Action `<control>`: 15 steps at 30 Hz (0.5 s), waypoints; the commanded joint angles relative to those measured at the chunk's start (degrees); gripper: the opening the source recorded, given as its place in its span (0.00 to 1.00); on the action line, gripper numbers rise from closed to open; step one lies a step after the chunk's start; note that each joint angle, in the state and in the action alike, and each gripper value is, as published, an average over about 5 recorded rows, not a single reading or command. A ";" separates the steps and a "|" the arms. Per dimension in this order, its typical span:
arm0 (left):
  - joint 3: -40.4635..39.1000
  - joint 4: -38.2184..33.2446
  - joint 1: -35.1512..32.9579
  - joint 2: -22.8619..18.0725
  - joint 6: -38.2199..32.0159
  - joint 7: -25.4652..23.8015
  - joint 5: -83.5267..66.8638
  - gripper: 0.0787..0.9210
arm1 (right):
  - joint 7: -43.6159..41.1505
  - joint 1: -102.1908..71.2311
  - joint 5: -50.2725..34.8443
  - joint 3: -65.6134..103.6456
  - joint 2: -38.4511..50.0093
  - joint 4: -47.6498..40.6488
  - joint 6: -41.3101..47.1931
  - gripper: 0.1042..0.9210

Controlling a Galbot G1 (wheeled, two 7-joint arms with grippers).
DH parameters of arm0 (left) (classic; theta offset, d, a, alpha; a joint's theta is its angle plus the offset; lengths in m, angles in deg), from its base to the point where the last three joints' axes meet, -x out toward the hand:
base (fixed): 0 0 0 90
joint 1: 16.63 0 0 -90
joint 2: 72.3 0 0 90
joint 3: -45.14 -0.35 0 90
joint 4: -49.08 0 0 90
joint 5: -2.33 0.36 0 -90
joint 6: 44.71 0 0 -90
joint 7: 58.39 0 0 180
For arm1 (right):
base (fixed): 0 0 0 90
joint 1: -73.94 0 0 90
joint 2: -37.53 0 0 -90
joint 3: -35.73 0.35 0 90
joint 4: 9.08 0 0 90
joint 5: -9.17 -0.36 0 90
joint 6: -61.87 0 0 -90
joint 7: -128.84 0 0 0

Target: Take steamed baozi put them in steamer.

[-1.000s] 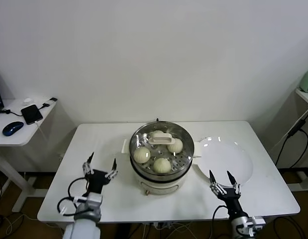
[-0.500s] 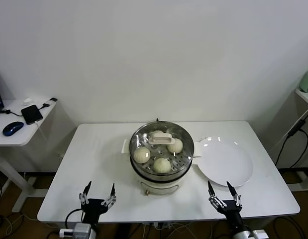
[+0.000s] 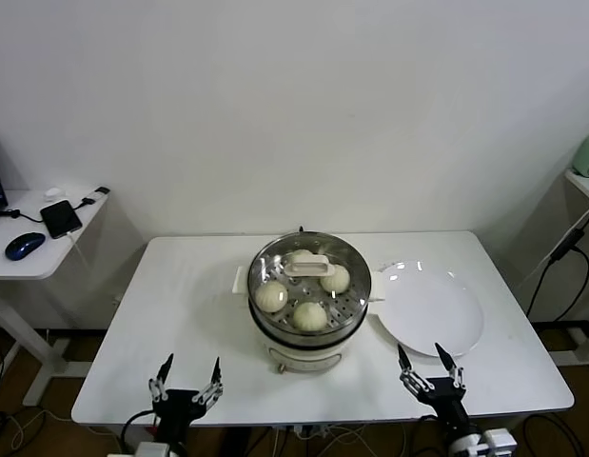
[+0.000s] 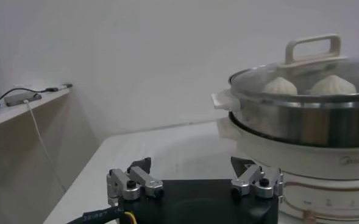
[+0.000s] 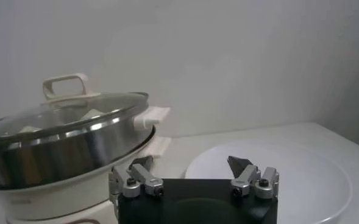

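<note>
The steamer (image 3: 309,335) stands mid-table, a shiny steel pot on a white base. A glass lid (image 3: 346,259) with a beige handle lies on top of it. Through the glass I see several cream-white baozi (image 3: 271,296) on the perforated tray. My left gripper (image 3: 186,377) hovers at the table's near edge, left of the steamer, open and holding nothing. My right gripper (image 3: 427,367) is at the near edge too, just in front of the white plate (image 3: 429,309), open and holding nothing. The left wrist view shows the left gripper (image 4: 191,164), the steamer (image 4: 301,122) and two baozi (image 4: 281,85).
The bare flat plate (image 5: 289,176) lies right of the steamer (image 5: 57,146), beyond my right gripper (image 5: 190,162). A side desk (image 3: 28,257) at far left carries a phone and a mouse. Cables hang at the right.
Both grippers have drawn back toward me to the table's near edge, the left one farther. They stay open. Steamer, lid, baozi and plate have not moved.
</note>
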 commanded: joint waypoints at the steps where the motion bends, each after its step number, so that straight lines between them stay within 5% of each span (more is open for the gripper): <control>1: -0.06 -1.67 -1.99 -0.42 -0.67 0.02 -0.09 0.88 | 0.87 -0.12 1.06 0.02 0.46 1.67 3.39 0.88; 15: -0.29 -2.40 -2.74 0.19 -0.63 -0.48 -0.14 0.88 | -0.29 -1.31 2.13 -0.39 0.00 1.59 1.71 0.88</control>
